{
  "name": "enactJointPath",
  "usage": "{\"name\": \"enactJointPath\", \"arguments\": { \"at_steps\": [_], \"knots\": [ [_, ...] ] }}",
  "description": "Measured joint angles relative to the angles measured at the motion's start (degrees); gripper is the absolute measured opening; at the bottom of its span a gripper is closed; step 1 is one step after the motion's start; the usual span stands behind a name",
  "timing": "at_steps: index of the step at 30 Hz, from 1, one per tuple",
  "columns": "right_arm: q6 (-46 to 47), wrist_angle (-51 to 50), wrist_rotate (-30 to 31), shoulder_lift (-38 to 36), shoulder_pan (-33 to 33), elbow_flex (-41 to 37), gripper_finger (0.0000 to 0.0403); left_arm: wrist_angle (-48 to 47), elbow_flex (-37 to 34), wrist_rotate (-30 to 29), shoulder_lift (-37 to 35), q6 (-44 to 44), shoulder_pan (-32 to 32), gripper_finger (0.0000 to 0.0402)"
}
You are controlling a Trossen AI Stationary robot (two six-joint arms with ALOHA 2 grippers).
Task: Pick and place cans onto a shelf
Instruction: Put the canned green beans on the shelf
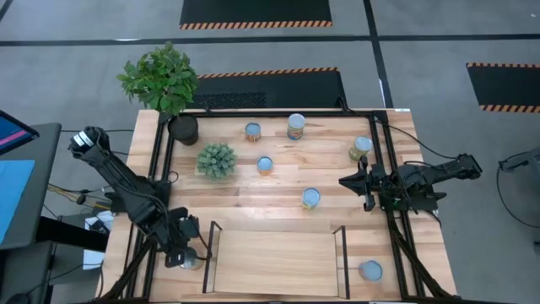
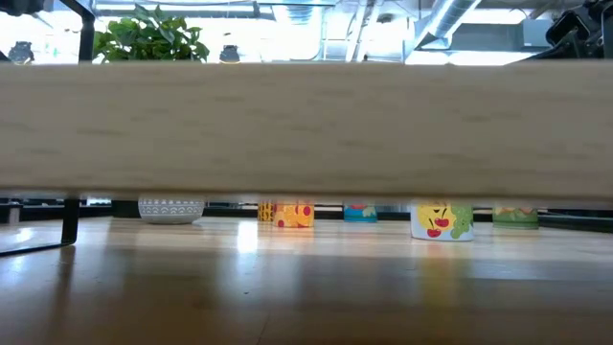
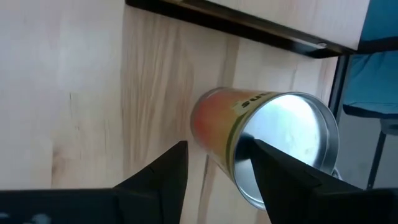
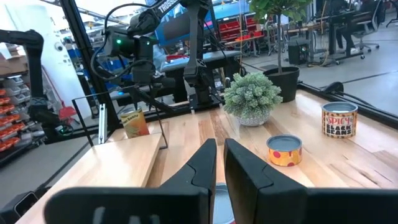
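The left claw (image 1: 181, 253) sits at the worktop's (image 1: 278, 165) near left corner, just outside the shelf's (image 1: 274, 262) left bracket. Its fingers stand apart on either side of an orange-labelled can's near rim and are not yet pressed against it. In the left wrist view the can is tilted, its silvery top facing the camera and its long axis running away, so it looks like closing is the next move. The shelf board lies just to the right of this can, so the lift should be short.

The right claw (image 1: 364, 187) waits near the worktop's right edge, its fingers nearly together and holding nothing. A can (image 1: 310, 198) lies just to its left, toward the worktop's middle.

About 4 more cans stand toward the far edge and 1 at the near right corner (image 1: 369, 270). The shelf carries none yet.
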Motion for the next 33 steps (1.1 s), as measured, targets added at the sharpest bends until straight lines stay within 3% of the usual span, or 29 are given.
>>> {"name": "enactJointPath", "arguments": {
  "at_steps": [13,17,22,27,33],
  "knots": [
    [-0.2,0.0,0.0,0.0,0.0,0.0,0.0059,-0.2,-0.1,1.6,0.1,-3.7,0.0,0.0154],
    [-0.2,0.0,0.0,0.0,0.0,0.0,0.0059,-0.2,-0.2,3.6,0.0,-2.6,0.0,0.011],
    [-0.2,0.0,0.0,0.0,0.0,0.0,0.0059,-1.0,0.5,3.8,-0.1,-0.3,0.0,0.0016],
    [-0.6,0.0,0.0,0.0,0.0,0.0,0.0059,-3.1,2.1,3.3,0.0,-0.4,0.0,0.0002],
    [-0.6,0.0,0.0,0.0,0.0,0.0,0.0059,-14.1,8.6,3.0,0.3,-0.6,0.0,0.0]
  ]
}}
